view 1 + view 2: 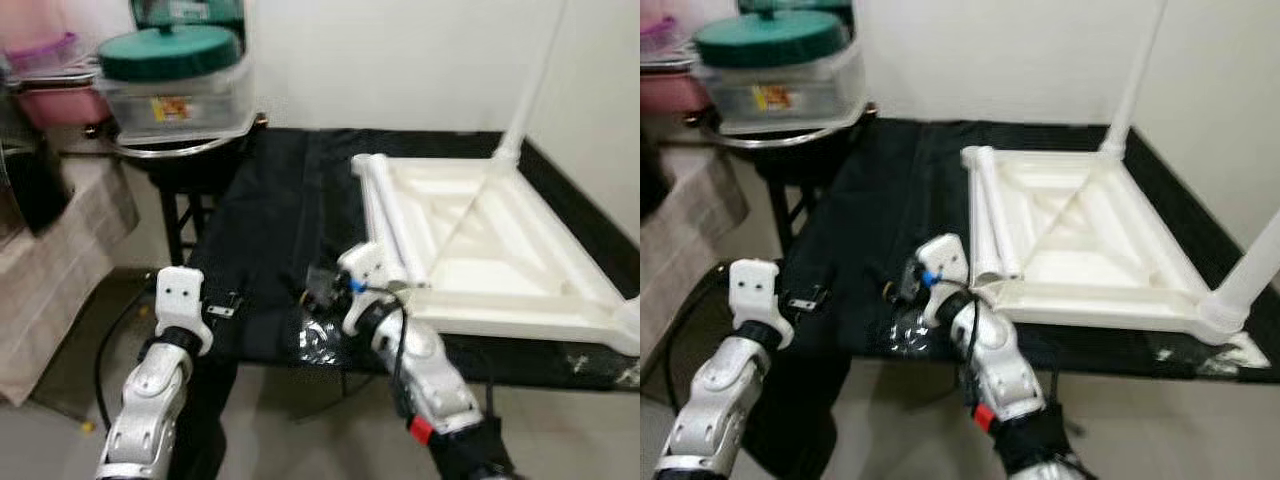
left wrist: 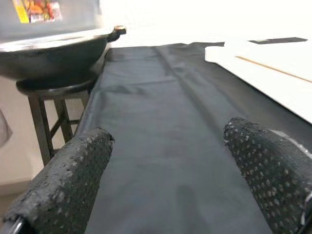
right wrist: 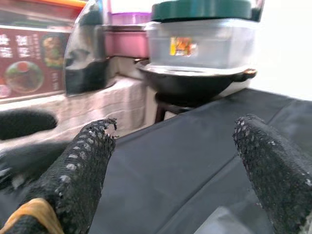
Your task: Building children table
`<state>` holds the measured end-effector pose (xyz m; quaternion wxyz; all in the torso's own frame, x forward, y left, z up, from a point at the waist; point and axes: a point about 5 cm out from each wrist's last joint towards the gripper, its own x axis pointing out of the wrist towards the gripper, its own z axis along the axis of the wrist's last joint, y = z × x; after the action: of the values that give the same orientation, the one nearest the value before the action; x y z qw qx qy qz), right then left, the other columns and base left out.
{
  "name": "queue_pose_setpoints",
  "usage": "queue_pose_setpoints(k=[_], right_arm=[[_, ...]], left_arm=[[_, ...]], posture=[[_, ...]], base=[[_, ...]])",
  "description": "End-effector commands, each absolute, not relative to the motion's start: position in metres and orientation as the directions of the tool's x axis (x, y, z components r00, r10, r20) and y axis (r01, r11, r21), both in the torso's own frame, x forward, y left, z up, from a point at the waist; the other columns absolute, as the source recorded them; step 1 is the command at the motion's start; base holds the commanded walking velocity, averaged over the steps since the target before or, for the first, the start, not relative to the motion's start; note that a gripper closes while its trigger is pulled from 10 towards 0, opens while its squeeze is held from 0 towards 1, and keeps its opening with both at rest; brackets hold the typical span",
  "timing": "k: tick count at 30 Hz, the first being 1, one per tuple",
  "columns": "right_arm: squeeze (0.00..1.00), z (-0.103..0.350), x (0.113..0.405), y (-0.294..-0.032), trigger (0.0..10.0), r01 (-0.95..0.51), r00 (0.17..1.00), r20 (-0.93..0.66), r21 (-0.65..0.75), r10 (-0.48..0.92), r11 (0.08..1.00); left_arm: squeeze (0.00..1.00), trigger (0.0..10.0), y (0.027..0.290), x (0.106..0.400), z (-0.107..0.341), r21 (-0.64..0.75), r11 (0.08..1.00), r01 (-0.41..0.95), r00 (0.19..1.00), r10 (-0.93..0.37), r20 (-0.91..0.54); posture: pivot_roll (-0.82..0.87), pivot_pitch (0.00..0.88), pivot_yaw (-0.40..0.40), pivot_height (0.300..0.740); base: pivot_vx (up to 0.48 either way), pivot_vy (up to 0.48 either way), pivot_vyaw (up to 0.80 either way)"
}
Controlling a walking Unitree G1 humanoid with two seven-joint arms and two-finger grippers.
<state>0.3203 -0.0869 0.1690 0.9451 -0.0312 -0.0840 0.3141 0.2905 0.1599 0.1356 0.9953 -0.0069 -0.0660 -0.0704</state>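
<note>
Both grippers stood spread: the left gripper (image 2: pixel 165 180) over the black bench's (image 1: pixel 270 220) left edge, the right gripper (image 3: pixel 180 170) beside the white table's (image 1: pixel 480 240) near-left corner.

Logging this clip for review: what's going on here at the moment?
A white children's table top lies upside down on a black-covered surface, with two legs standing up from its corners. The right tool is open near the top's front corner, holding nothing. The left tool is open over the black cover's front edge.
</note>
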Motion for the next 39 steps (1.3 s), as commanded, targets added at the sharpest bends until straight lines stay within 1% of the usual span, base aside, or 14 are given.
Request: queue_pose_setpoints(k=[1, 2, 5, 9, 12, 14, 19, 31, 37, 39], right_arm=[[0.0, 0.174, 0.321, -0.086, 10.0, -0.597, 0.781, 0.151, -0.106, 0.606, 0.795], [0.0, 0.194, 0.326, -0.087, 10.0, -0.586, 0.776, 0.205, -0.119, 0.597, 0.802], [0.0, 0.208, 0.33, -0.089, 10.0, -0.565, 0.782, 0.235, -0.124, 0.577, 0.816], [0.0, 0.208, 0.332, -0.092, 10.0, -0.538, 0.8, 0.226, -0.137, 0.555, 0.832], [0.0, 0.207, 0.332, -0.093, 10.0, -0.527, 0.809, 0.233, -0.121, 0.54, 0.841], [0.0, 0.205, 0.331, -0.093, 10.0, -0.52, 0.817, 0.214, -0.128, 0.535, 0.845], [0.0, 0.206, 0.331, -0.091, 10.0, -0.532, 0.809, 0.214, -0.129, 0.548, 0.837], [0.0, 0.205, 0.33, -0.089, 10.0, -0.531, 0.811, 0.192, -0.153, 0.552, 0.833], [0.0, 0.203, 0.331, -0.093, 10.0, -0.518, 0.824, 0.157, -0.178, 0.544, 0.836], [0.0, 0.2, 0.334, -0.096, 10.0, -0.504, 0.843, 0.11, -0.183, 0.527, 0.844]], left_arm=[[0.0, 10.0, 0.159, 0.29, 0.135, -0.015, 0.989, 0.15, 0.982, -0.147, 0.122], [0.0, 10.0, 0.156, 0.289, 0.139, -0.014, 0.986, 0.167, 0.977, -0.163, 0.136], [0.0, 10.0, 0.155, 0.287, 0.142, -0.016, 0.983, 0.182, 0.974, -0.178, 0.142], [0.0, 10.0, 0.155, 0.285, 0.145, -0.01, 0.979, 0.201, 0.969, -0.198, 0.15], [0.0, 10.0, 0.154, 0.283, 0.149, -0.009, 0.977, 0.212, 0.965, -0.207, 0.159], [0.0, 10.0, 0.152, 0.284, 0.152, -0.008, 0.975, 0.22, 0.962, -0.216, 0.166], [0.0, 10.0, 0.15, 0.284, 0.155, -0.008, 0.973, 0.231, 0.959, -0.226, 0.171], [0.0, 10.0, 0.147, 0.284, 0.155, -0.001, 0.969, 0.246, 0.957, -0.243, 0.157], [0.0, 10.0, 0.145, 0.283, 0.154, -0.012, 0.971, 0.237, 0.961, -0.233, 0.148], [0.0, 10.0, 0.143, 0.28, 0.147, -0.007, 0.971, 0.239, 0.964, -0.236, 0.122]], posture=[[-0.01, 0.0, 0.011, 0.74], [-0.01, 0.0, 0.007, 0.74], [-0.01, 0.0, 0.006, 0.74], [-0.01, 0.0, 0.003, 0.74], [-0.01, 0.0, 0.003, 0.74], [-0.01, 0.0, 0.003, 0.74], [-0.01, 0.0, 0.004, 0.74], [-0.01, 0.0, 0.01, 0.74], [-0.01, 0.0, 0.013, 0.74], [-0.01, 0.0, 0.012, 0.74]], base=[[0.0, 0.0, 0.0], [0.0, 0.0, 0.0], [0.0, 0.0, -0.53], [0.0, 0.0, -0.8], [0.311, 0.0, -0.8], [0.274, 0.0, 0.0], [0.277, 0.0, -0.8], [0.275, 0.0, 0.0], [0.0, 0.0, 0.0], [0.0, 0.0, 0.0]])
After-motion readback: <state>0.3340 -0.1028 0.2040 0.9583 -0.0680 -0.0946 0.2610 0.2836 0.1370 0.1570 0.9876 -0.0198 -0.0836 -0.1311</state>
